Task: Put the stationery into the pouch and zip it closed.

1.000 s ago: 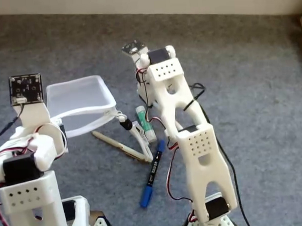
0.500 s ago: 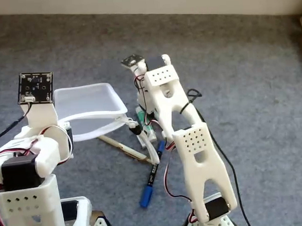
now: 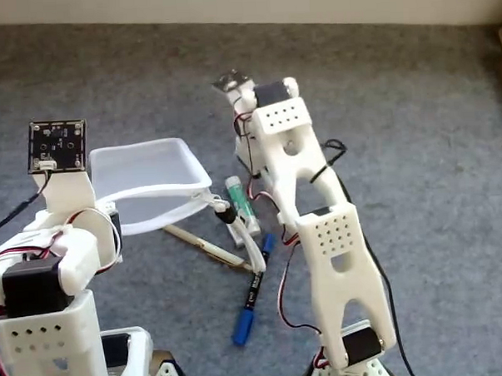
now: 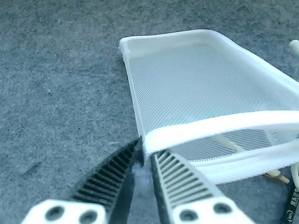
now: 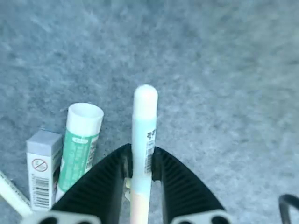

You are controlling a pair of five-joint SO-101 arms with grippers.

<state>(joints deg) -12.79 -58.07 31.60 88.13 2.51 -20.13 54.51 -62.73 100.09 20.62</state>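
Note:
The white mesh pouch (image 3: 146,180) lies open on the grey carpet. My left gripper (image 4: 145,148) is shut on the corner of the pouch's rim (image 4: 210,126), holding the mouth up. Just beyond the pile of stationery, my right gripper (image 5: 141,151) is shut on a white-capped pen (image 5: 144,114) that points away from the wrist. On the carpet beside the held pen lie a green glue stick (image 5: 80,142) and a small grey eraser box (image 5: 42,163). The glue stick (image 3: 239,201), a wooden pencil (image 3: 202,243), the pouch's white strap (image 3: 247,242) and a blue marker (image 3: 254,289) lie right of the pouch.
Grey carpet (image 3: 415,131) spreads wide on the right and at the back. A pale wall edge (image 3: 310,6) runs along the far side. Both arm bases stand at the near edge, with cables (image 3: 329,155) hanging off the right arm.
My left arm has pulled the pouch's mouth rightward, toward the stationery. My right arm moved toward the pile, then drew back from it.

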